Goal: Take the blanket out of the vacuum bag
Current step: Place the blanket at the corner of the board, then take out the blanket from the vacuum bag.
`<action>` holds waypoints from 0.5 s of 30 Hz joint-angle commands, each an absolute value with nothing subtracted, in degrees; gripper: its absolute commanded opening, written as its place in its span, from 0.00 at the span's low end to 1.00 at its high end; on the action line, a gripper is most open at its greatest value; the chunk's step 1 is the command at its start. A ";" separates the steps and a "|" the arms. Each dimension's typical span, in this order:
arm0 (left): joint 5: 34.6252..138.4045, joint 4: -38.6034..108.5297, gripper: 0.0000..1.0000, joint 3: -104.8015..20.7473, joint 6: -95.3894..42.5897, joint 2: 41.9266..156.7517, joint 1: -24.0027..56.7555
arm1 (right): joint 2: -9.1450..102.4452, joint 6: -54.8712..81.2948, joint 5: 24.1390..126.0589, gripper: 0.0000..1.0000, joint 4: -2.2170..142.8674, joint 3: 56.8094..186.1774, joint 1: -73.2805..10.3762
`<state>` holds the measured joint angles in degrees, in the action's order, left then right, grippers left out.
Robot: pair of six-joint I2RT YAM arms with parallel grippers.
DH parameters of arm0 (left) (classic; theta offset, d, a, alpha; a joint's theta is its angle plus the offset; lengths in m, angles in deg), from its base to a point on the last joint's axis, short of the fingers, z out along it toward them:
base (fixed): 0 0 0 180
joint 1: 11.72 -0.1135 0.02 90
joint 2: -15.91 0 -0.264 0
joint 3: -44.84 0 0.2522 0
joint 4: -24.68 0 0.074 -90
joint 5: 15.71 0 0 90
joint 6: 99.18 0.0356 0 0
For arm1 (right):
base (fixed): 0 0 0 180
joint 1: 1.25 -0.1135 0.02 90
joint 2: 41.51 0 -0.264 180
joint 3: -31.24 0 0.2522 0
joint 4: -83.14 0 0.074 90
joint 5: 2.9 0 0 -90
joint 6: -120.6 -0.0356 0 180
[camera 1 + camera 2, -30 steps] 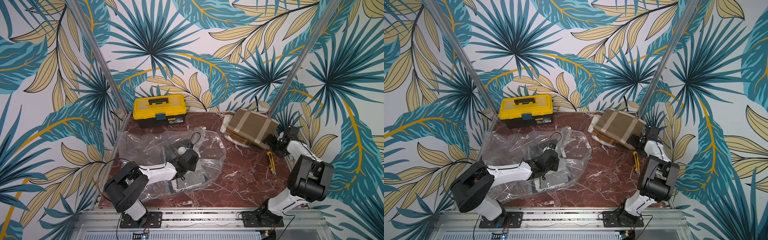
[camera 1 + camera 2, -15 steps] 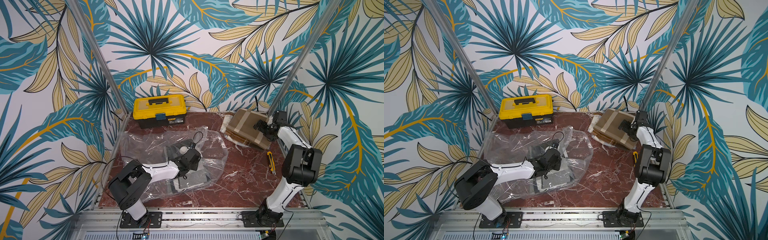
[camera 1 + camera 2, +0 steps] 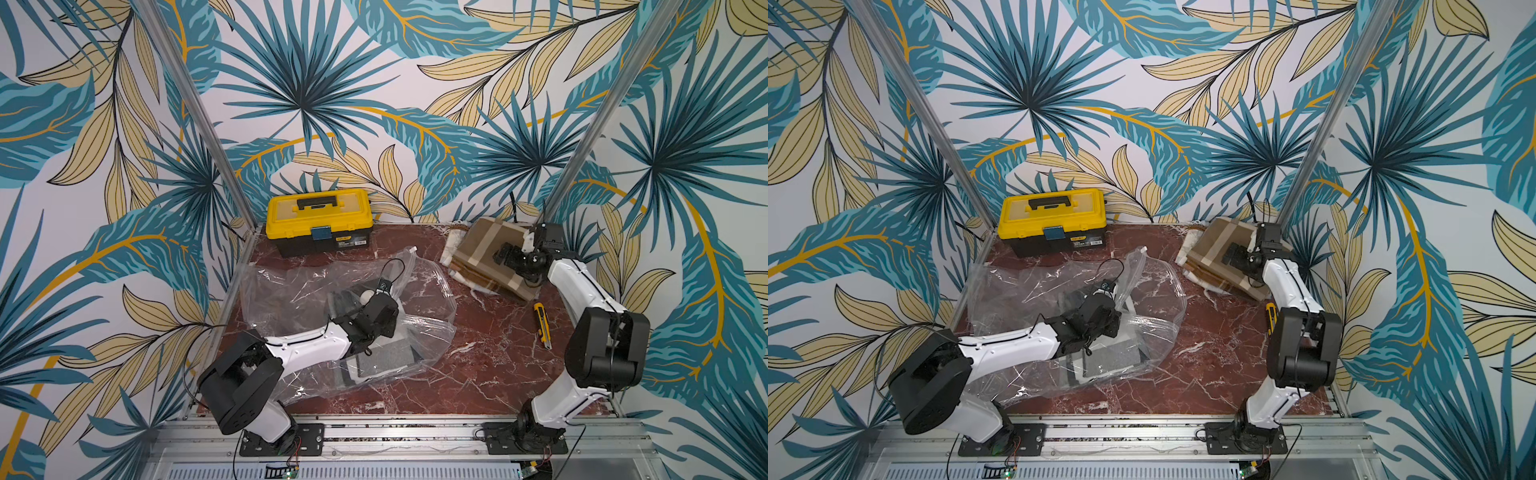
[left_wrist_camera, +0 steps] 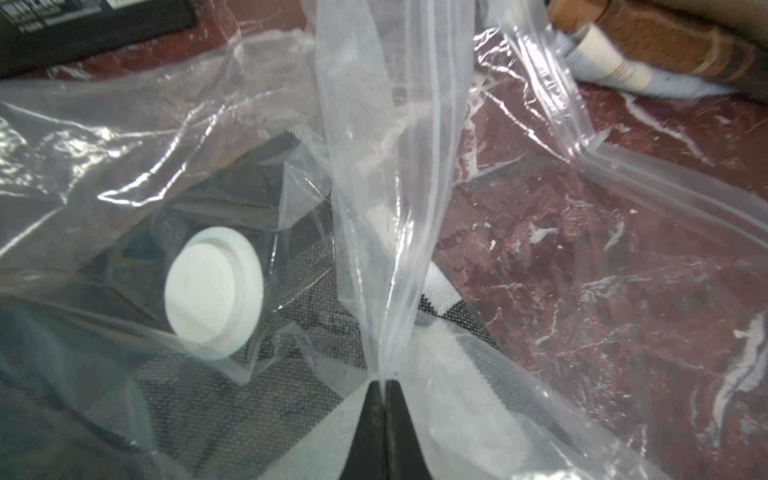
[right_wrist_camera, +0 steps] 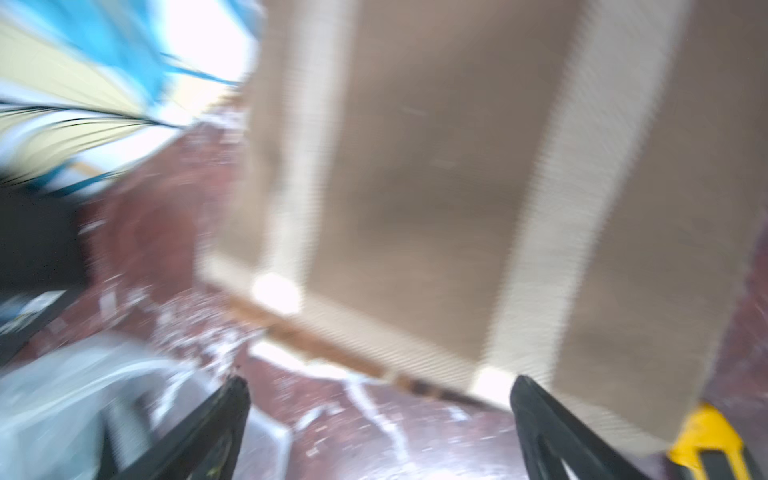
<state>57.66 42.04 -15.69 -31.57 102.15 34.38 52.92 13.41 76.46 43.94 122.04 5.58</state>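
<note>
Vacuum bag (image 4: 376, 174) between left fingers (image 4: 368, 436)

1. Black plastic toolbox with a yellow lid (image 3: 319, 224): shut, at the back of the red marble table (image 3: 478, 374).
2. Folded brown cloth with pale stripes (image 3: 473, 249): back right corner.
3. Yellow-and-black utility knife (image 3: 542, 326): flat, near the cloth.

Bright even light in both top views, glare streaks on the vacuum bag (image 4: 104, 137), right wrist view motion-blurred.
</note>
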 commanded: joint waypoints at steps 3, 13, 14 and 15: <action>61.13 43.20 0.00 -15.27 -27.53 97.20 32.94 | 47.81 11.30 69.30 0.91 48.24 116.32 -0.04; 70.44 36.08 0.00 -7.49 -25.38 86.74 32.88 | 47.54 3.76 61.73 0.89 59.33 107.40 -14.74; 70.15 36.88 0.00 -7.58 -25.27 86.11 32.78 | 48.26 2.92 60.58 0.89 61.06 106.84 -15.70; 69.48 38.17 0.00 -7.87 -25.14 85.60 32.78 | 49.32 1.94 59.07 0.89 62.88 106.32 -16.69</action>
<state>67.89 38.74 -7.90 -26.48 87.76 32.70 47.19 4.82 62.94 56.93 108.27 -14.88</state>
